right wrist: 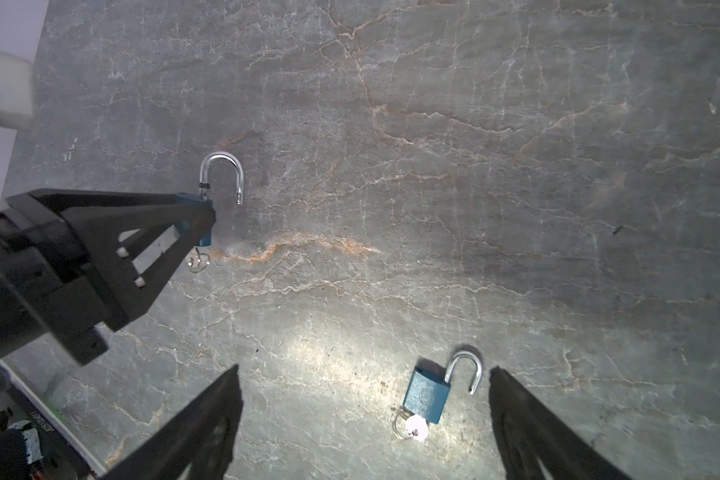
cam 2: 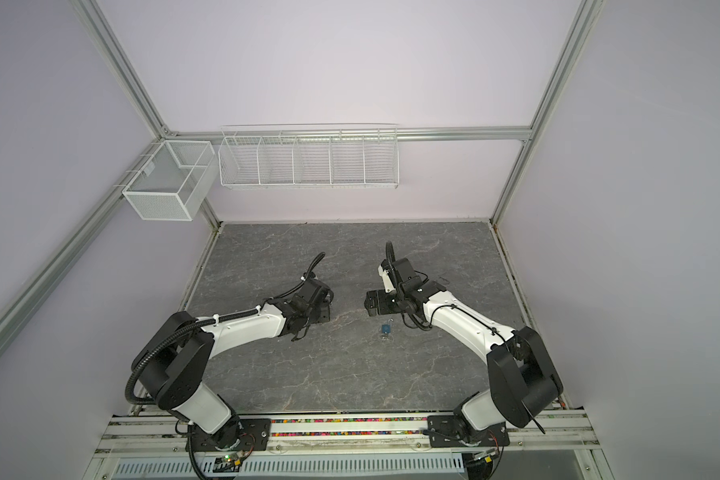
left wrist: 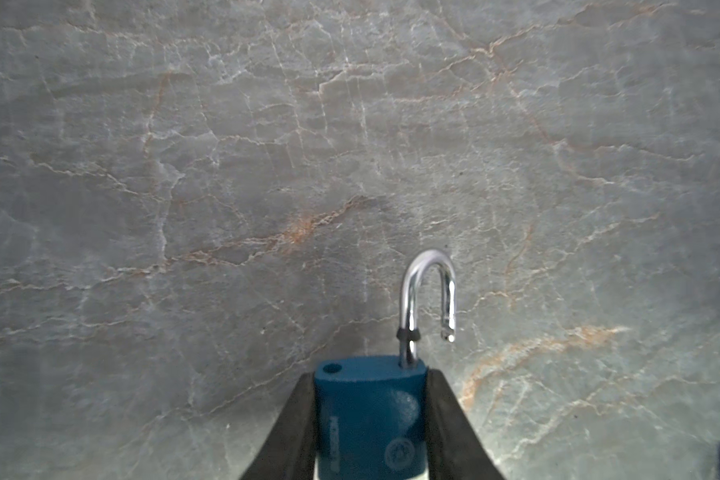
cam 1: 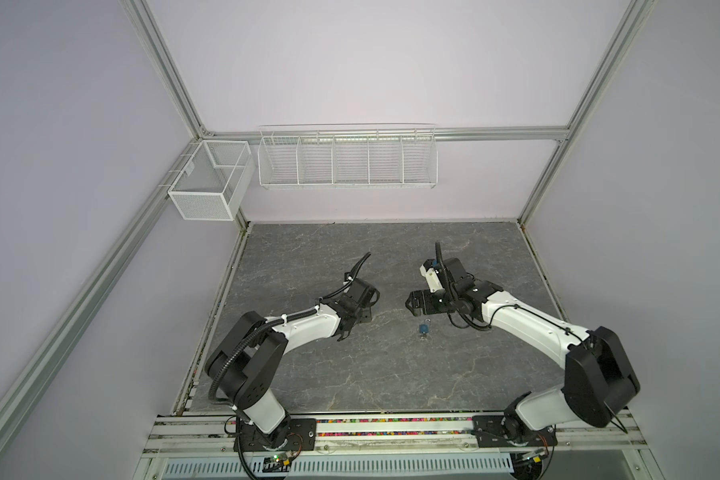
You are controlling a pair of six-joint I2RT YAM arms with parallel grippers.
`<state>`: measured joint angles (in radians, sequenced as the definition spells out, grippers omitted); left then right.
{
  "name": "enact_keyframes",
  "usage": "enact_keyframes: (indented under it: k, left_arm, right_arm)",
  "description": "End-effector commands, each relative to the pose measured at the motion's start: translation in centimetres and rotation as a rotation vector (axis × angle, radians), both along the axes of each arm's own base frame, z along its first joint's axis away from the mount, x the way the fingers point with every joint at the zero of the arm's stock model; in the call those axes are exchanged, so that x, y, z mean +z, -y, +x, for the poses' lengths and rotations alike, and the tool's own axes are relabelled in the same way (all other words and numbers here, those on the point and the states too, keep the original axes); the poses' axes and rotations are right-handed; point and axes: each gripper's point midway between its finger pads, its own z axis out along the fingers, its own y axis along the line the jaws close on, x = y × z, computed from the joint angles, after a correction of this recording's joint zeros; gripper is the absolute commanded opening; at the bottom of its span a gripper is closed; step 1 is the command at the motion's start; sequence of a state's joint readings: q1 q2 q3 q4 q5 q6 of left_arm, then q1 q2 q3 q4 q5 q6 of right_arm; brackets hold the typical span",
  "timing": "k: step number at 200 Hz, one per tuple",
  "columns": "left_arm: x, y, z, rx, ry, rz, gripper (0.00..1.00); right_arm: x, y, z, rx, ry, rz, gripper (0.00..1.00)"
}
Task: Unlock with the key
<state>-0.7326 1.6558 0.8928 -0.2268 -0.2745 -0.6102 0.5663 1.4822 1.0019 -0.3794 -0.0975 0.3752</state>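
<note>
- Clenched the left gripper (left wrist: pixel 371 376) across the flat sides of the held padlock (left wrist: pixel 368 419), apparently just off the table (left wrist: pixel 225 166), with its chrome shackle (left wrist: pixel 429 286) sprung open.
- Spread the right gripper (right wrist: pixel 364 370) wide and empty over a second padlock (right wrist: pixel 427 395) lying on the table, with a key (right wrist: pixel 416 428) in its base.
- Judged both small, dense, rigid metal, with smooth, probably slick blue paint; best gripped across the body, never the round shackle.
- Judged the key thin, light, fiddly.

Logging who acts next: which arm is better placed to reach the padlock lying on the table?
Right. In its wrist view the lying padlock shows between its open jaws; the left jaws are shut on the other padlock.
</note>
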Motion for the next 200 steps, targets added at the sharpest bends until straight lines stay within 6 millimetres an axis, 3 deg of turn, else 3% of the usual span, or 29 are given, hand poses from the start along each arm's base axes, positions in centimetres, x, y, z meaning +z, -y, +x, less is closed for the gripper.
enact_keyframes:
  k: [1,73,101,146,158,176,200]
  left_arm:
    - [0.0,0.5,1.0,0.021,-0.01,-0.036,0.0]
    - [-2.4,0.1,1.1,0.004,-0.11,0.019,0.0]
    - [-1.7,0.0,1.1,0.0,-0.099,0.016,0.32]
    - [0.9,0.0,1.4,-0.015,-0.068,0.007,0.61]
    - [2.4,0.1,1.4,-0.028,-0.043,-0.008,0.74]
    - [5.3,-0.3,1.6,-0.037,0.012,-0.027,0.85]
    - [10.1,-3.5,2.5,0.033,0.132,-0.027,1.0]
  right_arm:
    - [-0.3,-0.1,0.0,-0.006,0.005,0.011,0.94]
    - [-0.1,0.7,0.5,-0.023,0.029,-0.013,0.93]
    - [0.4,1.0,0.7,-0.035,0.043,-0.008,0.94]
    - [1.5,2.2,1.0,-0.071,0.089,-0.017,0.94]
    - [1.8,2.7,1.0,-0.087,0.105,-0.018,0.94]
    - [2.9,4.2,1.3,-0.129,0.142,-0.015,0.95]
    - [4.8,9.2,2.3,-0.291,0.214,-0.055,0.98]
